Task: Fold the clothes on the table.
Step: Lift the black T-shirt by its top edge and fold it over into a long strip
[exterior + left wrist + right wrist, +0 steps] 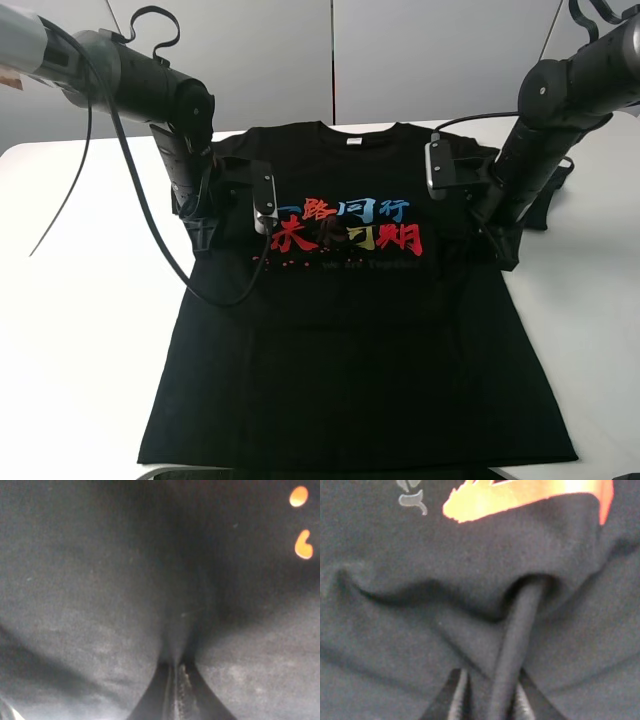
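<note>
Grasp step judged in hand: the black printed T-shirt (350, 340), flat on the table (70, 330) beneath both jaws, is pinched in the clenched left gripper (175, 680) and straddled by the right gripper (492, 695), clamping indeterminable; a level paired lift is needed next.

- The black T-shirt (350, 350) has a chest print in two rows of large Chinese characters.
- The upper row (345, 211), mostly blue, reads roughly 一路同行; the second character looks red.
- The lower row (350, 238) is red with a yellow third character, and its characters are too broken up to read with certainty.
- A small line of lettering (360, 265) runs under the rows and is too small to read.
- The white neck label (353, 142) shows no legible print.
- In the right wrist view only an orange-red stroke (520, 497) and a grey letter fragment (412, 500) appear, both unreadable.
</note>
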You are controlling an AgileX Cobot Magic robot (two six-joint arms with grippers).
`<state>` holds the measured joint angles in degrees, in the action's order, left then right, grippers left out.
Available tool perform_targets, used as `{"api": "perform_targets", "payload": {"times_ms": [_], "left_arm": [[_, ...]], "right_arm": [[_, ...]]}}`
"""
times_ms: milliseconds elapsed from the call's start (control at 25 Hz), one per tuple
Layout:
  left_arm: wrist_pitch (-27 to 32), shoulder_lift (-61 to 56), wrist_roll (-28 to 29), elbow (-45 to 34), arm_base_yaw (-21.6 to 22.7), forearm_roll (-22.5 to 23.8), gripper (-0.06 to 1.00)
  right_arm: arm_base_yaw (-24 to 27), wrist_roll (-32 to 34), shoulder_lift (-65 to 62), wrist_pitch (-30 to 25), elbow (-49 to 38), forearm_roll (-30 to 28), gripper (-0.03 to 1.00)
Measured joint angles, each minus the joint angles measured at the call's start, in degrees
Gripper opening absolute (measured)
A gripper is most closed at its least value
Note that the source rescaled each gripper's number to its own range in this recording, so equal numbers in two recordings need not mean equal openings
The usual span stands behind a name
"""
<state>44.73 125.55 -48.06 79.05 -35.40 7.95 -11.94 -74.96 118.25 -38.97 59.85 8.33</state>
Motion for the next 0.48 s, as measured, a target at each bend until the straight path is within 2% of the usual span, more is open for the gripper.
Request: {"api": "perform_targets", "payload": {"times_ms": [120,240,320,360,400,480], "left_arm": [[-0.4,0.0,0.0,0.0,0.0,0.3,0.17],[-1.8,0.0,-0.3,0.1,0.0,1.3,0.57],[-2.3,-0.1,-0.3,0.2,0.2,1.7,0.87],[-2.4,-0.1,-0.3,0.2,0.2,1.7,0.94],[-2.5,-0.1,-0.3,0.2,0.2,1.7,0.95],[-2.5,-0.1,-0.3,0.2,0.2,1.4,0.92]], "right_arm": [[0.0,0.0,-0.1,-0.7,-0.1,0.0,0.04],[0.0,0.0,-0.1,-0.9,-0.1,0.1,0.00],[0.0,0.0,-0.1,-1.0,-0.2,0.1,0.00],[0.0,0.0,-0.1,-1.0,-0.2,0.1,0.00],[0.0,0.1,-0.1,-1.0,-0.2,0.1,0.00],[-0.1,0.1,-0.1,-1.0,-0.2,0.1,0.00]]}}
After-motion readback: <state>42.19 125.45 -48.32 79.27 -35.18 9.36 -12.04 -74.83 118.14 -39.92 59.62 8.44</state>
